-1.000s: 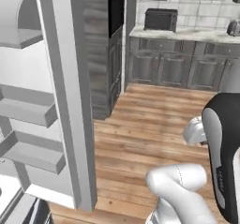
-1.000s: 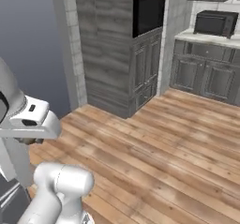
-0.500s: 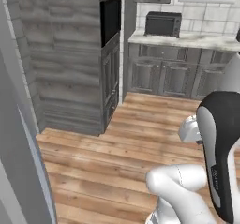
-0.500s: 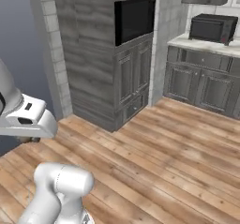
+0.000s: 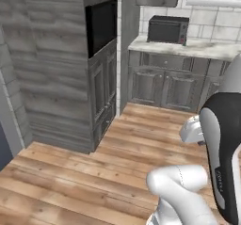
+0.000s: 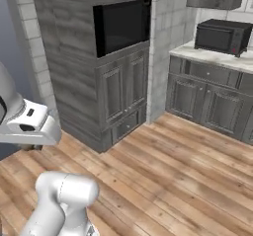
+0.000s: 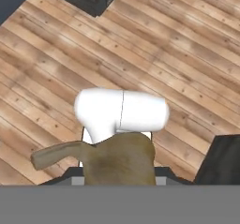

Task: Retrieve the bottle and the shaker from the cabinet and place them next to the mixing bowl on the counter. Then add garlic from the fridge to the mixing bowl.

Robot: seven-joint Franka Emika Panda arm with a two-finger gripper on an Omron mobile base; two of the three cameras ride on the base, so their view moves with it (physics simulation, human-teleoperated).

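In the hand view a brownish garlic bulb (image 7: 119,160) with a stem sticking out to the left sits between the fingers of my gripper (image 7: 119,175), which is shut on it. The bulb hides most of the fingertips. Below it lie the robot's white body and the wooden floor (image 7: 178,54). The white hand (image 5: 190,130) hangs over the floor in the left base view, and the hand (image 6: 27,126) sits at the left edge in the right base view. The bottle, shaker, mixing bowl and fridge are out of view.
A tall grey wood column with a built-in black oven (image 5: 101,26) stands ahead on the left. Right of it runs a counter (image 5: 197,47) with a black microwave (image 5: 168,28) over grey lower cabinets (image 6: 207,99). Open wooden floor (image 5: 94,172) lies between.
The whole picture has swung: the base has turned, so the open fridge door and its shelves have slid out at the left, and the oven column and microwave counter are closer. The grip is unchanged.
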